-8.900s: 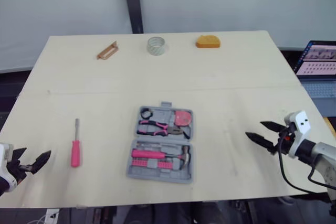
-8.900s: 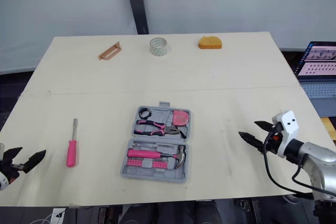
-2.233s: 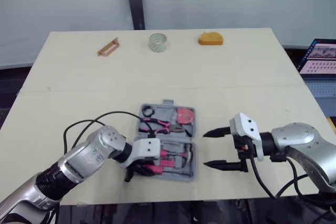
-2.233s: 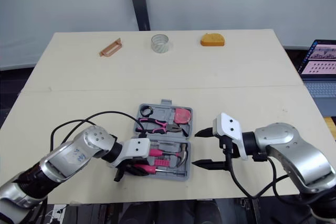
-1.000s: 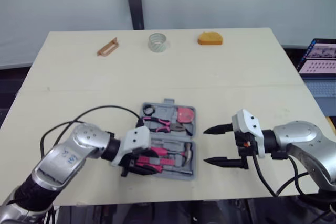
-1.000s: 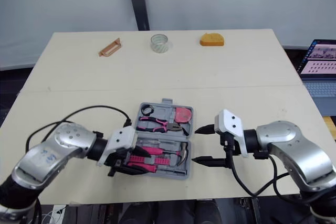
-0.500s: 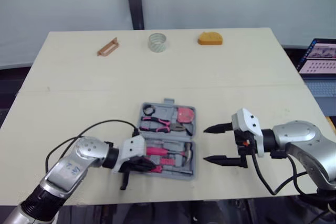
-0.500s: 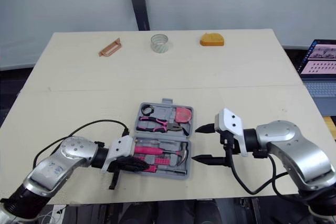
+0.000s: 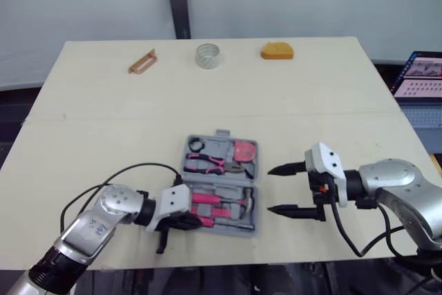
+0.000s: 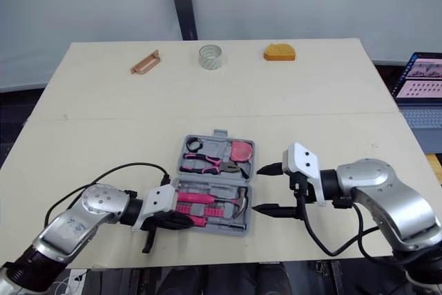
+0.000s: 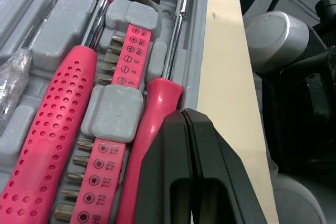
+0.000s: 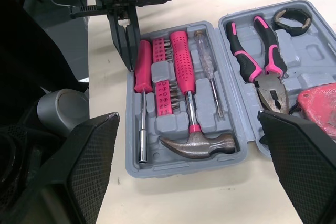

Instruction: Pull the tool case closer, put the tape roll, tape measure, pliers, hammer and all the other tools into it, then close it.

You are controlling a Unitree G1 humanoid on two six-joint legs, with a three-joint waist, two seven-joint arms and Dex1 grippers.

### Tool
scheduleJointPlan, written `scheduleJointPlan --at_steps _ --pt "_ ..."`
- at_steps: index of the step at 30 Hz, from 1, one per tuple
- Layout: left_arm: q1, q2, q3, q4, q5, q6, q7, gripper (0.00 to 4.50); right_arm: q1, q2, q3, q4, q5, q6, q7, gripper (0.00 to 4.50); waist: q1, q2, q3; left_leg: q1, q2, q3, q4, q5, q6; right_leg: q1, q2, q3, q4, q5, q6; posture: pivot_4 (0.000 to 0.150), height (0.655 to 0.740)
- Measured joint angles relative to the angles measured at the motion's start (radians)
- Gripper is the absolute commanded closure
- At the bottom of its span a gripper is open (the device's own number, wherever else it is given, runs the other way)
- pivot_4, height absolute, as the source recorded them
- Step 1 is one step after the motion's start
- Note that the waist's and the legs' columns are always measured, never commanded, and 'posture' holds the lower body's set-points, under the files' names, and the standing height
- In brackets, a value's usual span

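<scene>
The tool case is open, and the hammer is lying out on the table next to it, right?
Not quite. The tool case is open, but the hammer lies inside it, in its own slot. The right wrist view shows this.

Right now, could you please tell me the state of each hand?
Left hand: closed, holding nothing, beside the pink screwdriver in the tool case.
Right hand: open, empty.

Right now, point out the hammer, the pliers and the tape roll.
hammer (image 12: 184, 74): right wrist view, pink grip.
pliers (image 12: 266, 77): right wrist view, near the pivot.
tape roll (image 10: 210, 64): right eye view, front wall.
</scene>
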Motion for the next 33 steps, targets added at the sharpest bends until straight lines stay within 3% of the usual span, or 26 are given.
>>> scheduleJointPlan --at_steps 33 --pt "-0.018 -0.044 0.004 0.039 0.012 -0.006 0.017 4.45 0.0 0.0 0.0 0.0 0.0 0.002 -0.001 0.0 0.0 0.0 0.0 0.0 0.0 0.0 0.0 0.0 0.0 0.0 0.0 0.0 0.0 0.0 0.0 0.15 0.74"
